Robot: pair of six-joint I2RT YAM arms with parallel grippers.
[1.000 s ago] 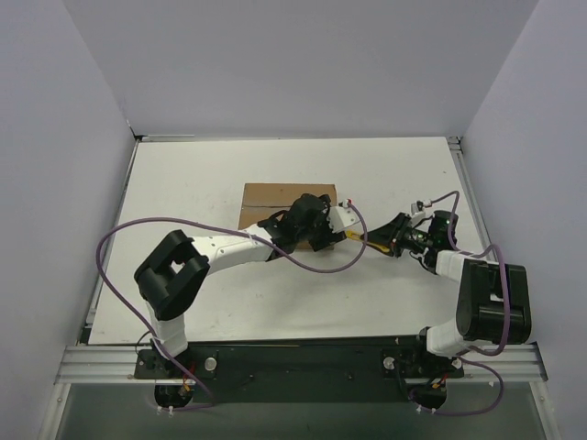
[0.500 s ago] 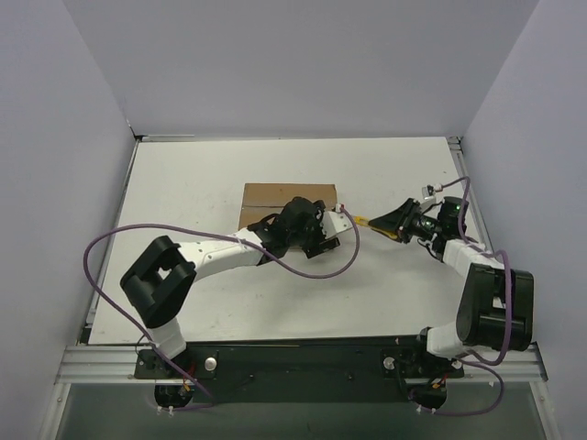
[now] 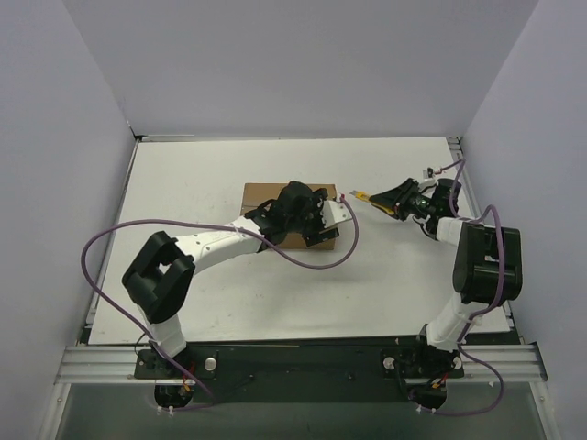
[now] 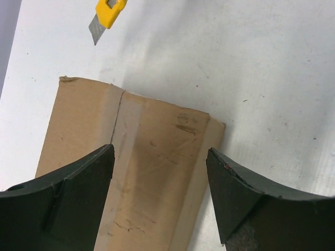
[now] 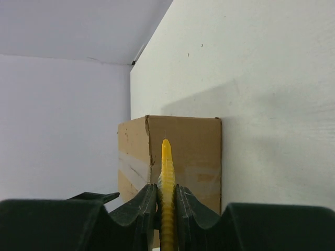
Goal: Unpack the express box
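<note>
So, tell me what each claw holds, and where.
Right claw grips the yellow knife by its handle, blade sticking out. Left claw holds nothing, open above the box.

A yellow utility knife (image 4: pixel 109 7) hangs blade-out above the white table (image 3: pixel 183 192).

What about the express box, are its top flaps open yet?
No, in the left wrist view the express box lies closed, with a strip of tape running along its top.

pincer (image 4: pixel 159 154) spread over express box (image 4: pixel 84 120); yellow knife (image 4: pixel 106 13) beyond
</note>
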